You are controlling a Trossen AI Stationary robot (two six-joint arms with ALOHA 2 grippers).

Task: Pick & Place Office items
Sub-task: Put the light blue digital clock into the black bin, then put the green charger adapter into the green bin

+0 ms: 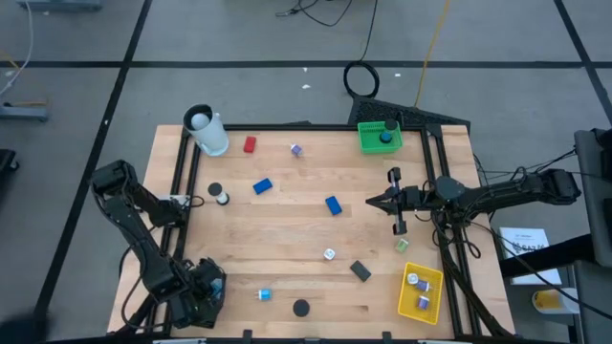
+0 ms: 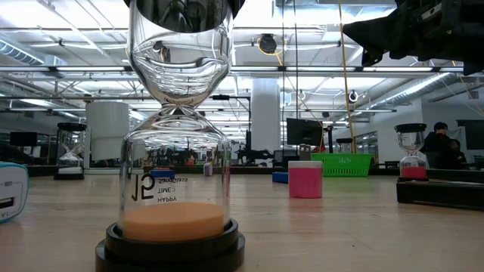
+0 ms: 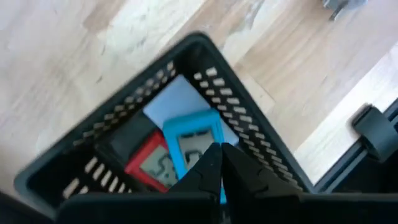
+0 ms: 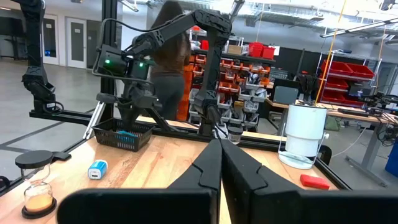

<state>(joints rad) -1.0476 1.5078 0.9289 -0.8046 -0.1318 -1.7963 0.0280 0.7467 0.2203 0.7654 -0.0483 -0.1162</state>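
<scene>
Two arms work over the wooden tabletop (image 1: pixel 287 229): the left gripper (image 3: pixel 219 163) hangs with fingers pressed together, holding nothing, over the black mesh tray (image 3: pixel 261 134) at the near left corner, where blue (image 3: pixel 194 140) and red (image 3: pixel 152 165) timers lie. The right gripper (image 1: pixel 375 202), pinched closed and empty, hovers toward the right edge, and small office items (image 1: pixel 262 185) lie scattered across the middle.

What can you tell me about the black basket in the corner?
The black mesh basket looks like plastic, its walls full of little slots. It sits flat on the wooden table's near left corner. Inside lie a blue timer, a red timer and a pale blue piece. The left pincer hangs shut over it.
</scene>
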